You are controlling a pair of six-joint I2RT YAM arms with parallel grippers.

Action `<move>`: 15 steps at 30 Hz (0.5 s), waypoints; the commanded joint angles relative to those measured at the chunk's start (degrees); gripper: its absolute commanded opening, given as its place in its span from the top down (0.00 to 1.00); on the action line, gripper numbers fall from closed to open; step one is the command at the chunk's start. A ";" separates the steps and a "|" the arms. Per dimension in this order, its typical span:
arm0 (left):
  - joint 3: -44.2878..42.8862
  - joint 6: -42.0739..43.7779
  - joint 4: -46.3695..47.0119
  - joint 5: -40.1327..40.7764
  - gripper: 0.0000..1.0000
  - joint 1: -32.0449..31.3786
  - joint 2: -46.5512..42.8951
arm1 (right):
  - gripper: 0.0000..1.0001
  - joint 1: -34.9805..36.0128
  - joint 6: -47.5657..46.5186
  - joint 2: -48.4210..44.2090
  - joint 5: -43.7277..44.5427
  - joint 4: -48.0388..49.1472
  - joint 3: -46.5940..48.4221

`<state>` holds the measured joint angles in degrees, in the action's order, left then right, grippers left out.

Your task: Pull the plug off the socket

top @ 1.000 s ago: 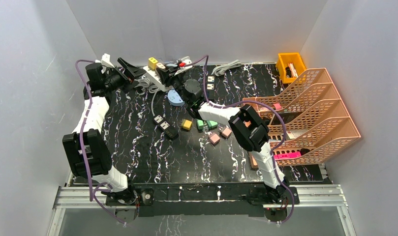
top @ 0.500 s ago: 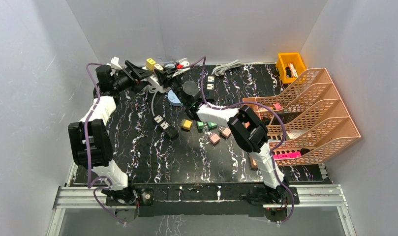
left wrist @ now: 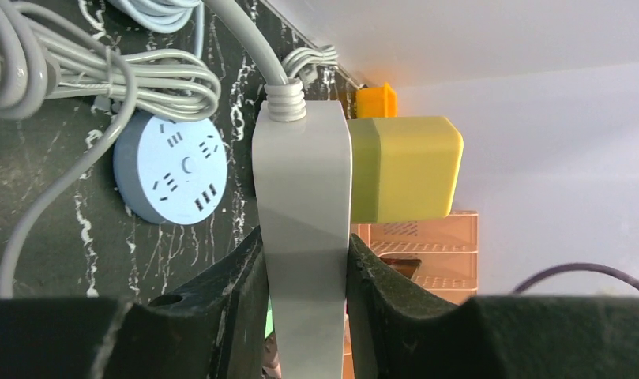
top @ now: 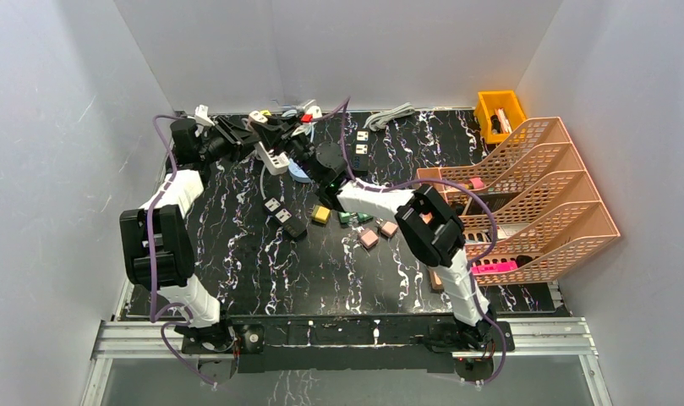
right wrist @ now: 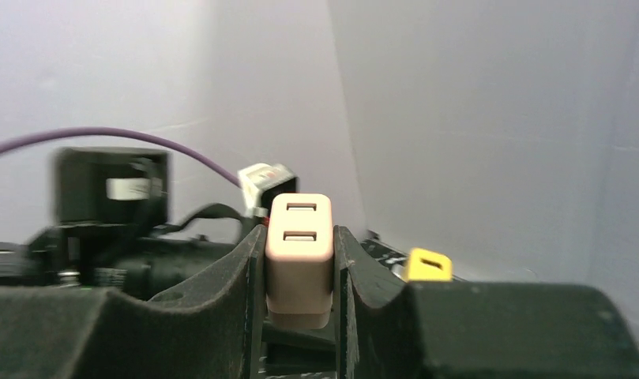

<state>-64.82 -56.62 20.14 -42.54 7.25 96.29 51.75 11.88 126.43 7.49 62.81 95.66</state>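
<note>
The left gripper [left wrist: 304, 267] was clamped on the grey power strip [left wrist: 304, 181], which passed between its fingers with a yellow plug [left wrist: 407, 168] projecting from one side. The right gripper [right wrist: 299, 264] was closed on the beige plug [right wrist: 299, 237], held upright between both fingers above the far-left part of the table [top: 262, 254]. The beige plug's base was hidden, so whether it was still seated in the strip could not be told.
</note>
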 commanded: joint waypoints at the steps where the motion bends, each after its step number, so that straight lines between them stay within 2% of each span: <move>1: -0.60 3.49 -1.65 2.46 1.00 0.58 -3.55 | 1.00 -2.14 7.21 -9.13 -9.08 4.91 -2.73; 8: 0.51 5.75 -3.57 4.48 1.00 3.11 -5.09 | 1.00 -5.95 8.05 -25.29 -10.61 -0.08 -21.24; 13: 1.60 6.21 -3.26 4.11 1.00 5.32 -6.11 | 1.00 -14.92 15.35 -41.42 -13.93 -14.73 -39.99; 15: 1.87 6.58 -3.02 4.06 1.00 5.70 -6.58 | 1.00 -18.48 19.20 -48.99 -12.63 -20.55 -48.57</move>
<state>-62.87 -51.33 14.83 -37.45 11.75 94.70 39.51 23.29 89.27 -4.67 53.76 58.83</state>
